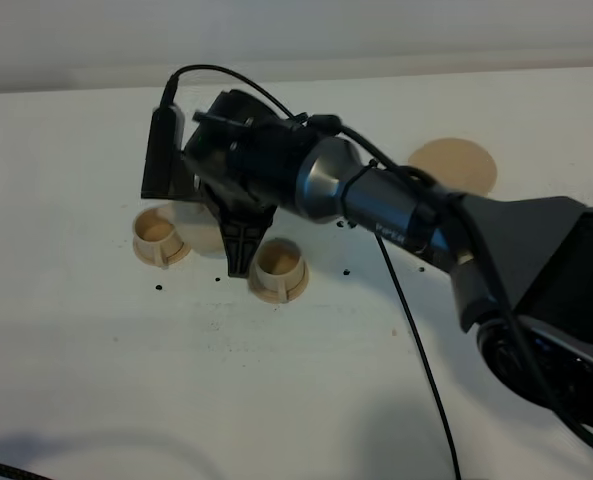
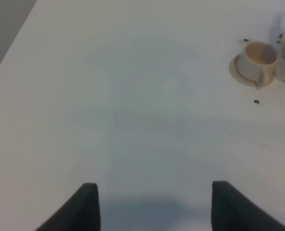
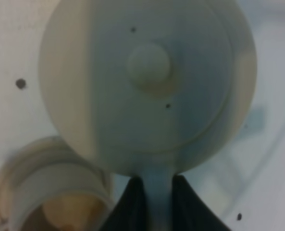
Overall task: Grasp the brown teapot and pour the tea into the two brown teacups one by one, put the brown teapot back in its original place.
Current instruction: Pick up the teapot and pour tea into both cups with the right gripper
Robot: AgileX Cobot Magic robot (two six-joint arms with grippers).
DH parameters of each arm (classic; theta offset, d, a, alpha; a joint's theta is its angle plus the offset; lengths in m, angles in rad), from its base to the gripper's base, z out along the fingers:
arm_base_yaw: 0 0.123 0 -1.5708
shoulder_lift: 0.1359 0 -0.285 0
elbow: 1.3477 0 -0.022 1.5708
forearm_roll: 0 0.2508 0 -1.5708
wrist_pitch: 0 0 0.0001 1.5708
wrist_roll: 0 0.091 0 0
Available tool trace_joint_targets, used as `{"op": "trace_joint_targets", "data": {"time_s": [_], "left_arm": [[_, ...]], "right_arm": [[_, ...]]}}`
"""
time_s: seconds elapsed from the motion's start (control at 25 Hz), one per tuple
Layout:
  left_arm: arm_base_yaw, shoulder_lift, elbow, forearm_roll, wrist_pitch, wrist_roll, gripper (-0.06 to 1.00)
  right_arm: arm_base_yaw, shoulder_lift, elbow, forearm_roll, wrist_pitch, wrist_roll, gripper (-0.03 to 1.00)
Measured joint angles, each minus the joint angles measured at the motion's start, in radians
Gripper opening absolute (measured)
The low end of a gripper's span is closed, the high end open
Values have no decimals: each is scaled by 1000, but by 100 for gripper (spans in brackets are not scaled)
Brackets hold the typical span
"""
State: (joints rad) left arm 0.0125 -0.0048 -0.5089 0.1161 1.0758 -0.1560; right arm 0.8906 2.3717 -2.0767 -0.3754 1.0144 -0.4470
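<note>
- Grip first: the right pincer (image 3: pixel 155 185) is squeezed narrow on the loop handle (image 3: pixel 155 174) of the brown teapot (image 3: pixel 147 96). The lid (image 3: pixel 148 66) faces the wrist camera, and by my reading the pot is held clear of the desk (image 1: pixel 296 400).
- That puts the pot over the left half of the desk, about midway between the near and far edges. The left teacup (image 1: pixel 161 237) is on one side of it, and the right teacup (image 1: pixel 279 270) sits just beside the pincer's fingers.
- From the high camera the arm hides nearly all of the pot. I can't tell how far it's tipped, or whether anything is running from the spout.
- The left pincer (image 2: pixel 154 185) hangs wide and empty over bare desk, out of the play.
- Danger one is a thin pinch on a rounded handle. If it tips further, the pot could swivel in the fingers and the stream would land on the desk instead of in a cup.
- Danger two is the lid. Nothing holds it down, so a steep pour could send it sliding off.
- Danger three is the right teacup, so close to the handle that a careless swing across would knock it over.
- And it's a long way home. The round coaster (image 1: pixel 454 165) waits well apart, towards the far right corner, and the arm's cable (image 1: pixel 416 340) dangles below the arm where it could snag.
</note>
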Motion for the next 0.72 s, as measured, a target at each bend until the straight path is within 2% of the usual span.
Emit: {"op": "trace_joint_targets", "data": {"time_s": [0.32,0.72], "left_arm": [[0,0,0,0,0,0,48],[0,0,0,0,0,0,48]], "right_arm": [[30,11,0,-114,-8,1,9],[31,32,0,-171,-11,2,9]]}}
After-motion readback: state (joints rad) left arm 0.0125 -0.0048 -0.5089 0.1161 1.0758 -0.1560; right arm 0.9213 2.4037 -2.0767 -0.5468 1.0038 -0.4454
